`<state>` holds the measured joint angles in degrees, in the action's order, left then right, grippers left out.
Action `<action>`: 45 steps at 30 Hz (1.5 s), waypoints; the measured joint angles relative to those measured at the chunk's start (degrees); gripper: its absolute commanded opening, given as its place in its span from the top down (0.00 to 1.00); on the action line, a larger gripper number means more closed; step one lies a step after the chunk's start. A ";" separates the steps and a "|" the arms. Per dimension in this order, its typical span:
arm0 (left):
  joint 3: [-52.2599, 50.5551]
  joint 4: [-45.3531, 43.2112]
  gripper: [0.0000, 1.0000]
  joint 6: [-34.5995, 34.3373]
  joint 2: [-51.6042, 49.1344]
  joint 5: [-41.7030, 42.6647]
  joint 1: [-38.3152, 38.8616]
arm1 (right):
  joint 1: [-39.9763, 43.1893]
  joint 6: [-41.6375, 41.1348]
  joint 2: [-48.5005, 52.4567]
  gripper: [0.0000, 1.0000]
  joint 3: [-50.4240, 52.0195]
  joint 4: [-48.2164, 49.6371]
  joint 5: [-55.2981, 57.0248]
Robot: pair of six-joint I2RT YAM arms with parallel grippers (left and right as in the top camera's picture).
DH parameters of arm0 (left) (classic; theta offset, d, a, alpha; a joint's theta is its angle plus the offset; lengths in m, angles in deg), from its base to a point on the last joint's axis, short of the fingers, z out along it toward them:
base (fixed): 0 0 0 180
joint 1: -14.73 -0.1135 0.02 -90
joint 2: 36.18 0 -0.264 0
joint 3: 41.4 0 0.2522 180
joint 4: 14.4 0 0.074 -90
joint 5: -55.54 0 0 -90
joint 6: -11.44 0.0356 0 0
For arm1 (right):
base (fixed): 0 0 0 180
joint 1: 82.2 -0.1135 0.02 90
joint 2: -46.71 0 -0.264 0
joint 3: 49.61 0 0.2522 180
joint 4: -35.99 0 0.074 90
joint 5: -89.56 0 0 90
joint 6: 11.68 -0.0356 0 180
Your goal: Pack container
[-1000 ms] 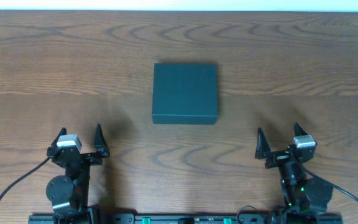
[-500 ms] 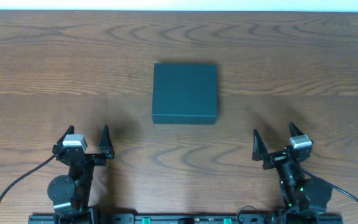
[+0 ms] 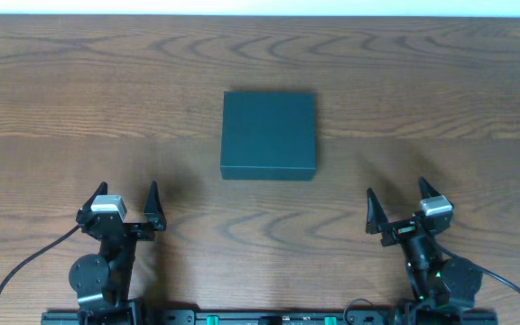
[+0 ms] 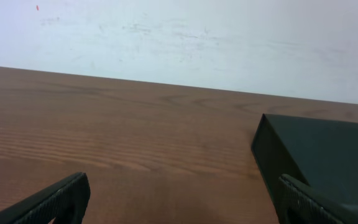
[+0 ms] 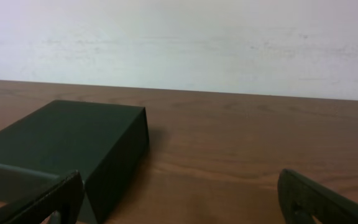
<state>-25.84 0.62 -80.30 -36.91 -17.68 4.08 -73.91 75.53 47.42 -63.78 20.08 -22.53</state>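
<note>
The container [image 3: 268, 134] is a dark teal-green box lying flat with its lid shut in the middle of the wooden table. It also shows at the right edge of the left wrist view as the container [image 4: 328, 155], and at the left of the right wrist view as the container [image 5: 73, 146]. My left gripper [image 3: 123, 202] stands open near the front edge, down and left of the box, with nothing between its fingers. My right gripper [image 3: 398, 200] stands open down and right of the box, holding nothing as well.
Bare wood-grain table [image 3: 79, 90] stretches around the box on all sides. A pale wall [image 4: 179, 37] rises behind the table's far edge. Black cables trail from both arm bases at the front edge.
Both arms have shifted slightly: the left gripper moved a little right, the right gripper a little left. The box has not moved.
</note>
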 measured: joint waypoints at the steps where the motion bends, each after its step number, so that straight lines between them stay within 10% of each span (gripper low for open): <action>1: 0.00 0.00 0.05 0.00 0.00 0.00 0.00 | 0.00 0.00 0.00 0.01 0.00 0.00 0.00; 45: 0.00 -0.02 0.05 0.00 0.00 0.22 9.07 | 0.00 0.00 0.31 0.01 0.00 -0.46 9.07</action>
<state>-25.84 0.59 -80.30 -36.91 -17.46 13.15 -73.91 75.53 47.73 -63.78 19.62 -13.46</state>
